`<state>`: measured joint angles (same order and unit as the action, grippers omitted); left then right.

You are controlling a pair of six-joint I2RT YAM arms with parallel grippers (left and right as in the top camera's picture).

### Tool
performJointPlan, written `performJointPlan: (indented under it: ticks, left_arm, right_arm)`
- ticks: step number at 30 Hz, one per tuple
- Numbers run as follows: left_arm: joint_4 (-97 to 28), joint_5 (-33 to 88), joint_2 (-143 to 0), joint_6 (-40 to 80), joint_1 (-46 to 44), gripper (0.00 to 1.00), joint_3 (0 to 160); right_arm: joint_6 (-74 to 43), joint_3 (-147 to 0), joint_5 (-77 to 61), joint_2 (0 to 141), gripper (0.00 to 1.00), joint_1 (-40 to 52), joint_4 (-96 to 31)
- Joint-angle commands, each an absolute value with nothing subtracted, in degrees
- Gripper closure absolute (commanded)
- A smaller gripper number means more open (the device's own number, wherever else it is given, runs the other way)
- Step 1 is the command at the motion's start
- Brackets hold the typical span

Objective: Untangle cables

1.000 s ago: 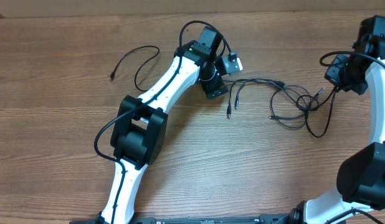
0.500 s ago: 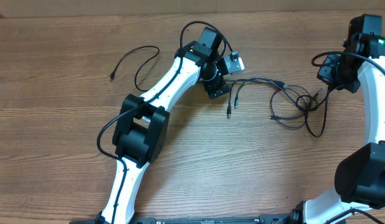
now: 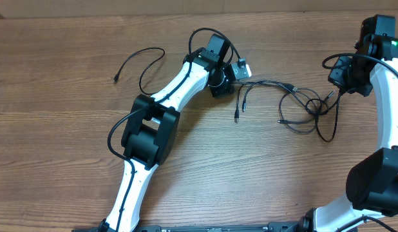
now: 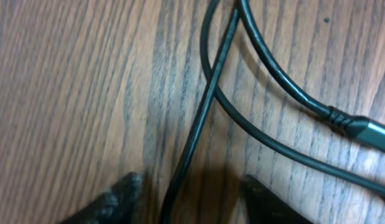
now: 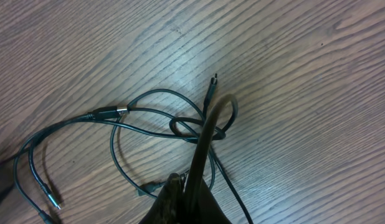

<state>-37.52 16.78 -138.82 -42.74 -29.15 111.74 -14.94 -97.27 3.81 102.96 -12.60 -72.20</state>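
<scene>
Several thin black cables lie in a tangle right of centre, with plug ends trailing left. My left gripper is low over their left end. In the left wrist view its fingertips stand apart with one cable running between them, a gap on each side; a plug connector lies to the right. My right gripper is shut on a cable that rises from the knot into its jaws. A free plug lies beyond the knot.
A separate thin black cable lies curled on the wooden table at the upper left, apart from the tangle. The left arm's body crosses the table's left half. The right arm stands along the right edge.
The left gripper's fingers have drawn closer together around the cable, and its wrist shifted slightly down. The right gripper moved a little left, still holding its cable.
</scene>
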Motion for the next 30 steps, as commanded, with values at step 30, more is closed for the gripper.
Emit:
performJointPlan:
  ticks: [30]
  left_arm:
    - [-42.39,-17.39,-132.11,-17.87,-23.44,0.95,121.30]
  right_arm:
    - [-14.72,-98.32,3.79,100.99,0.96,-12.27,-72.01]
